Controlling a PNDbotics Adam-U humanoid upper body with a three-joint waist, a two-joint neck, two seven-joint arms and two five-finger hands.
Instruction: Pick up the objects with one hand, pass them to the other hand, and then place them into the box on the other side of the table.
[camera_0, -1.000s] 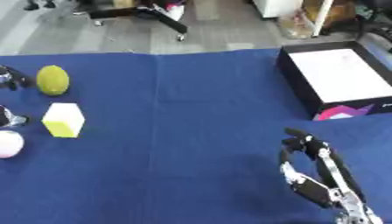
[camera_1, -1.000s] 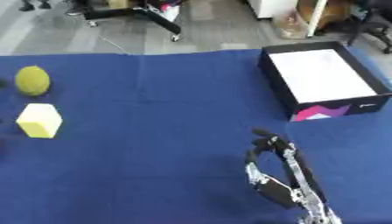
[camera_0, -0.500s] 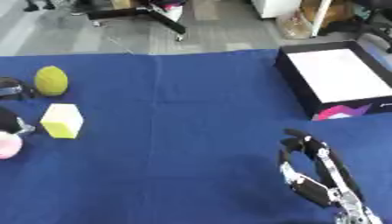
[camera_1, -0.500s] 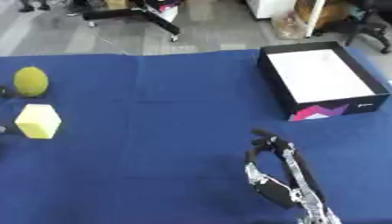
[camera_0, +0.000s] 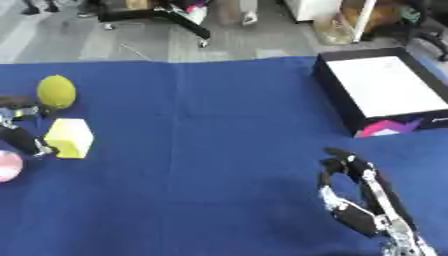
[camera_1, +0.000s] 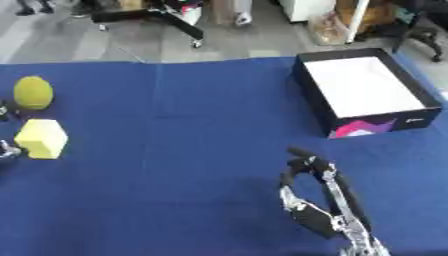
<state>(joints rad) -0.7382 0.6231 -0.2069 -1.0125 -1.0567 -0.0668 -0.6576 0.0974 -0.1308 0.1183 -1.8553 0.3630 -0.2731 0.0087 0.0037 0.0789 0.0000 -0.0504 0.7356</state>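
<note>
In the left eye view we are counting three items at the left: one rounded yellow-green ball (camera_0: 56, 91), one pale yellow block (camera_0: 70, 138), one pink round object (camera_0: 9, 165). Our left hand (camera_0: 22, 131) is touching the block; its grasp we cannot tell.

In the right eye view we are seeing one black box (camera_1: 367, 92) at far right, white inside, and our right hand (camera_1: 312, 200) near, released, above blue cloth (camera_1: 175, 150).

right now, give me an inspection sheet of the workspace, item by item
surface: blue cloth over the table, mostly bare in the middle.
job's things: yellow-green ball, yellow block and a pink thing at the left edge; box far right, black walls, white inside, nothing in it.
clutter: nothing seen.
hands: left hand at the left edge beside the block, fingers unclear; right hand low right, open, holding nothing.
cables: nothing seen.
surroundings: grey floor and chair legs beyond the table.
</note>
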